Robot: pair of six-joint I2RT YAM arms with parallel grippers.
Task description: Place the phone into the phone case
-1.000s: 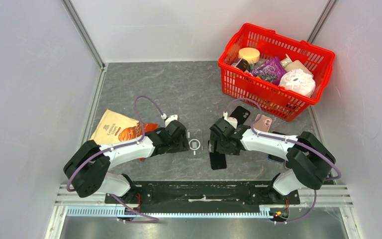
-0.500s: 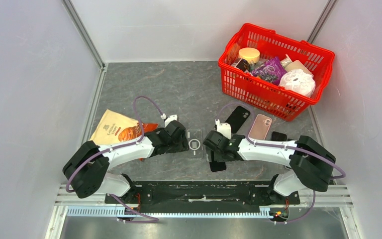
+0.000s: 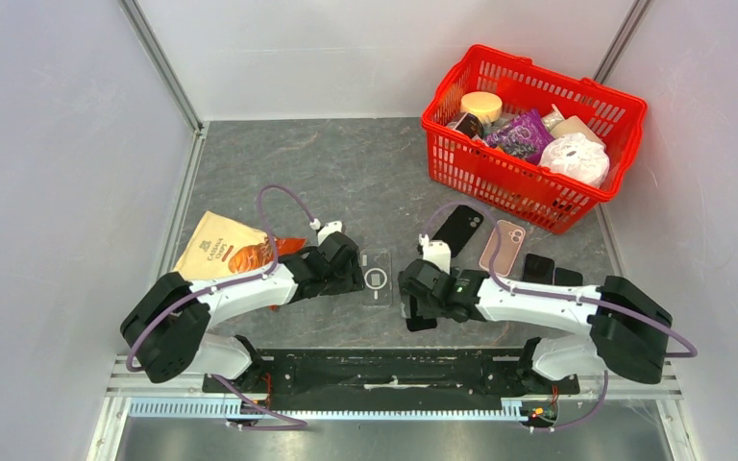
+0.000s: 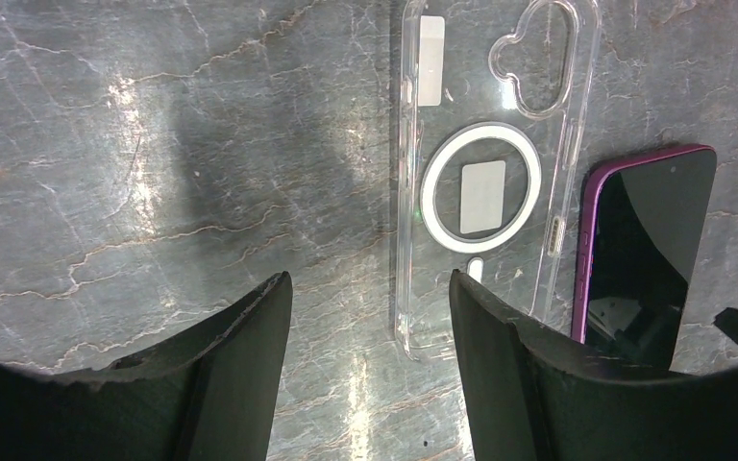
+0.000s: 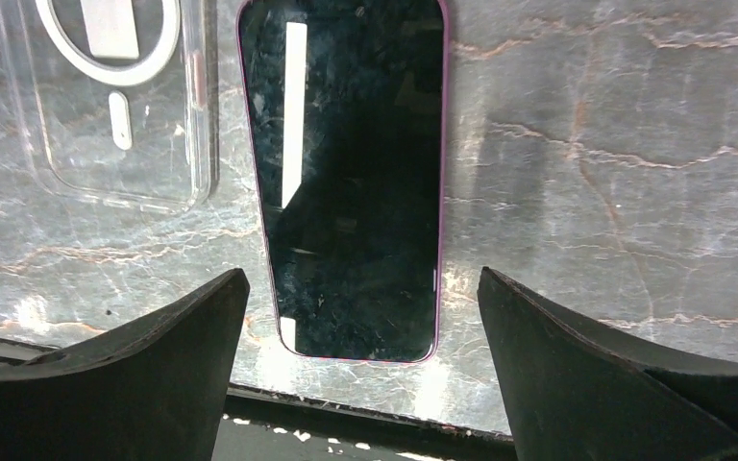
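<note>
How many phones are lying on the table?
5, I think: the purple phone beside the clear case, a black phone and a pink phone near the basket, and two dark slabs by the right arm, maybe phones. More could hide under it.

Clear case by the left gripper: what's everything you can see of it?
The case is clear plastic with a white ring and stem, two pale stickers and a lobed camera cutout. Empty and ungripped, it lies flat on the grey table. The purple-edged phone lies screen up close along its right side; touching or not, I cannot tell.
</note>
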